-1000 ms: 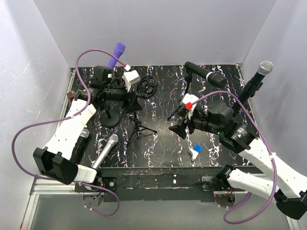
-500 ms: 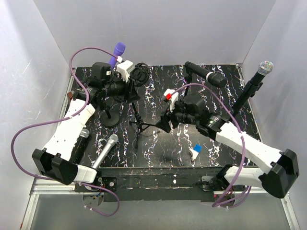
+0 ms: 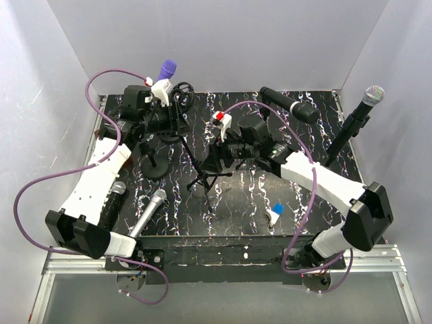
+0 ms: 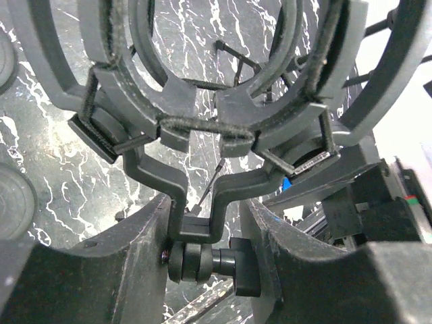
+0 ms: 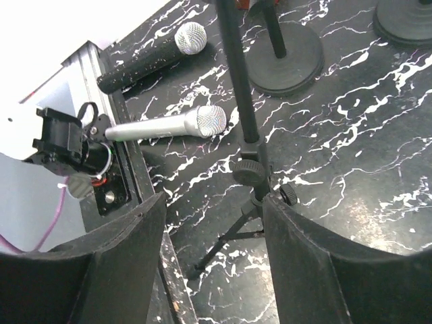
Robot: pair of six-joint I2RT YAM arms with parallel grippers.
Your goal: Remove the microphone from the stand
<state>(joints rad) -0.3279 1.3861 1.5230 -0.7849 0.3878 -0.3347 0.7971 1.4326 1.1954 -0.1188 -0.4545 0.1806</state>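
Note:
My left gripper (image 3: 174,110) is shut on the pivot joint of a black shock mount (image 3: 182,90) atop a thin tripod stand (image 3: 202,177), which leans toward the back left. In the left wrist view the gripper (image 4: 209,260) clamps the joint's knob under the mount (image 4: 202,128), whose rings look empty. My right gripper (image 3: 214,160) is open just short of the tripod's pole; in the right wrist view the gripper (image 5: 212,263) has the pole (image 5: 237,74) just beyond the right finger's tip. A purple microphone (image 3: 166,70) stands in a round-base stand (image 3: 156,167) behind the left gripper.
A silver microphone (image 3: 150,210) and a black one (image 3: 111,201) lie at the front left, also in the right wrist view (image 5: 182,123). A black microphone (image 3: 291,105) and a silver-headed one (image 3: 372,95) sit on stands at the back right. A small blue-white piece (image 3: 275,211) lies at the front.
My left gripper has carried the shock mount back and left, tilting the tripod. My right arm has swung left and brought its open gripper close to the tripod's pole.

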